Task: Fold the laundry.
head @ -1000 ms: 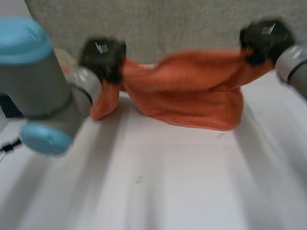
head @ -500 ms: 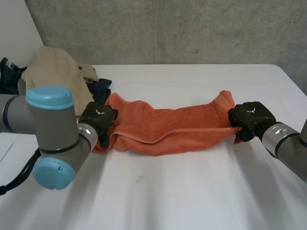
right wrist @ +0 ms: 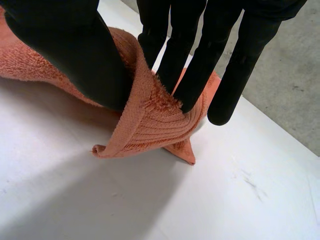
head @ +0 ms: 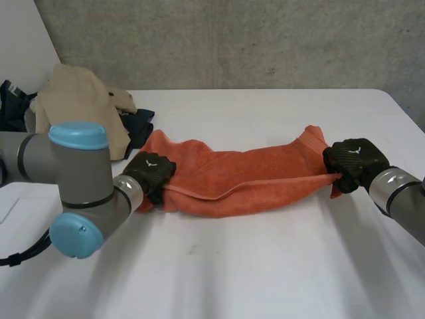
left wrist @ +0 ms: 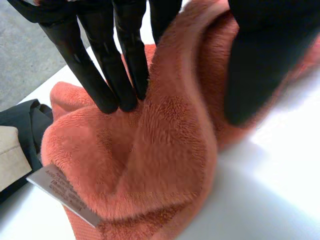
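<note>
On white table, orange towel lies stretched out, bunched lengthwise. L hand pinches towel's left end btwn thumb & fingers; R hand pinches its right end likewise. Beige cloth & dark clothes sit just beyond towel's left end.

No legible text anywhere. One white sewn-in tag sits on the edge of the orange towel, just past the left robot hand's fingertips. It carries lines of grey print, too small to read. In the head view the backs of the left robot hand and the right robot hand each show a small white emblem: a mark, not letters.
</note>
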